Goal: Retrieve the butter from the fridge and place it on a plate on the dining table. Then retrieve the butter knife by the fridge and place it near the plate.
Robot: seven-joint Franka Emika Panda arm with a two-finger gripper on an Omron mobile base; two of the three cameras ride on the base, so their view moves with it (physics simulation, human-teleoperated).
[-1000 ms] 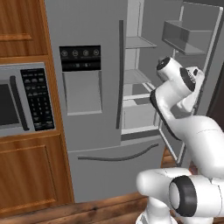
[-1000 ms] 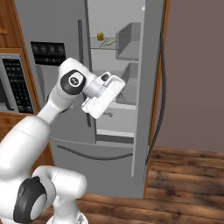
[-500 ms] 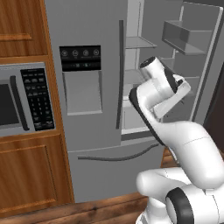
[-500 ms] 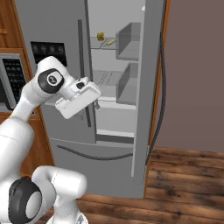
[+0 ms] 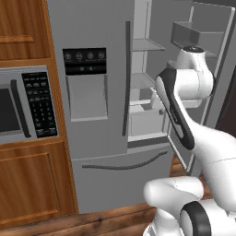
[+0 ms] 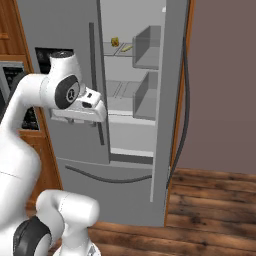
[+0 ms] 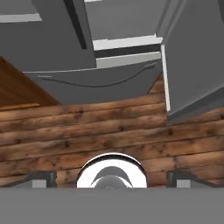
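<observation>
Arm folded high before the fridge (image 6: 65, 30), tool (image 7: 111, 180) pointing down at the wooden floor (image 7: 109, 127), jaws spread wide, gripping nothing; butter (image 6: 127, 48) on top shelf.

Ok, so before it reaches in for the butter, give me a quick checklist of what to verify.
1. Right door of the tall grey French-door fridge open: ok.
2. Small olive-yellow butter stick in sight on the upper shelf: ok.
3. Claw open, nothing between its tips: ok.
4. Claw aimed at that shelf: not ok, it points down at the brown wooden floor.
5. Room around the butter: cannot tell, a small yellow item lies close beside it.
</observation>
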